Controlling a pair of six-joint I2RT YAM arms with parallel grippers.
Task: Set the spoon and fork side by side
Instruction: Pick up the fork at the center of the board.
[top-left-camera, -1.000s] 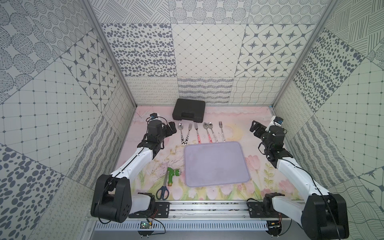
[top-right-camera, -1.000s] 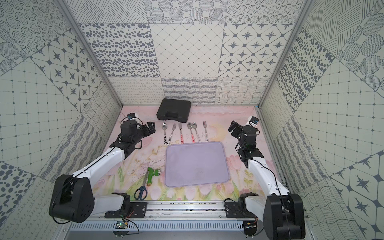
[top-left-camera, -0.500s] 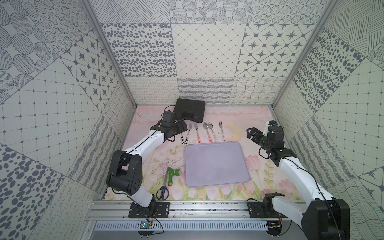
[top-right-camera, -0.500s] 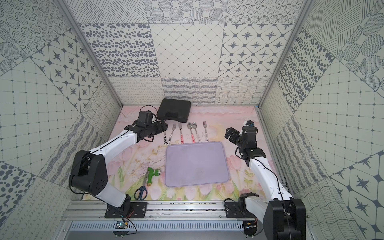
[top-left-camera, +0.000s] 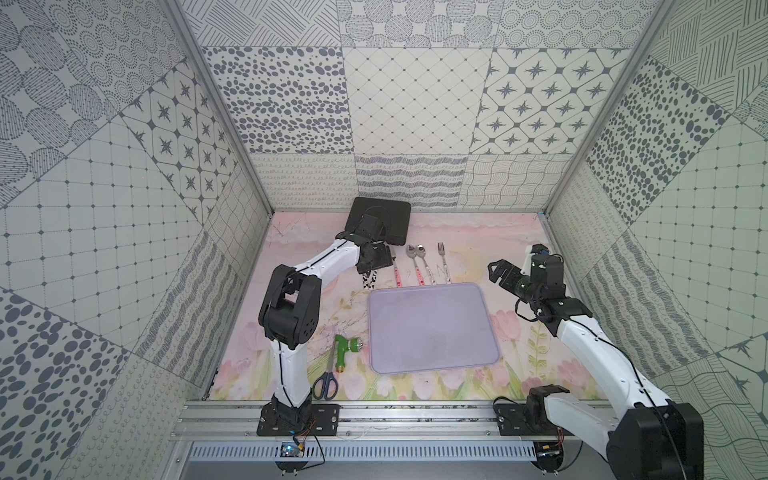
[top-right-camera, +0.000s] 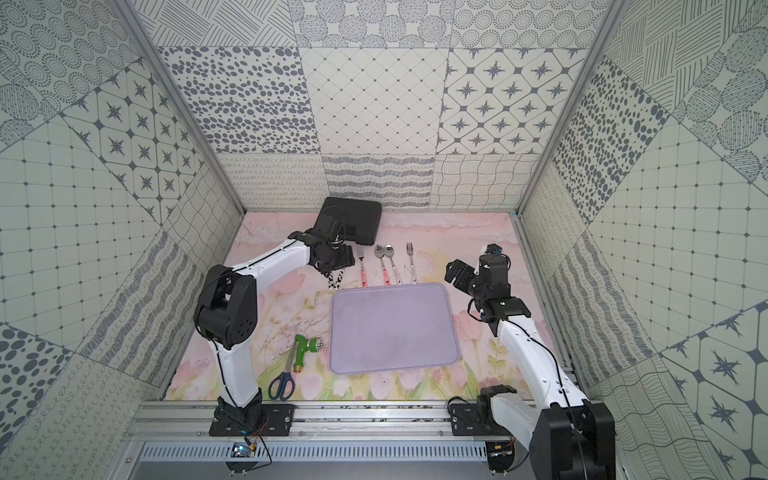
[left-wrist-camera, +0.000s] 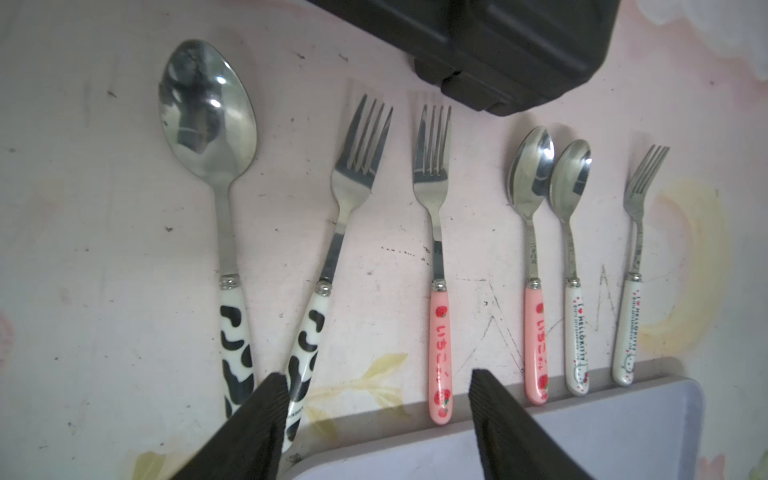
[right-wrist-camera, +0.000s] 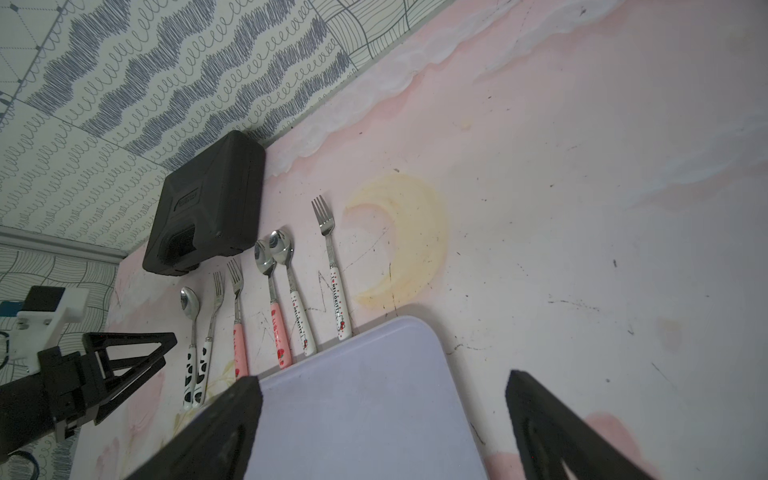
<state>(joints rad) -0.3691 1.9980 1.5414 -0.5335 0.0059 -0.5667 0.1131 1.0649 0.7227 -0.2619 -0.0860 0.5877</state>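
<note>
Strawberry fork lies flat in the cutlery row along the far edge of the lilac tray, apart from the strawberry spoon to its right. Left gripper hovers over the fork's handle, jaws apart, holding nothing. One finger overlaps the cow-patterned fork just left, so I'd shift right before pinching, then slide toward the spoon. Right gripper hangs spread wide, empty

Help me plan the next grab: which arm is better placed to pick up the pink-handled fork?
Left. In its wrist view the pink-handled fork shows between the left gripper's open fingers. The right gripper hovers open to the right of the white-handled fork.
</note>
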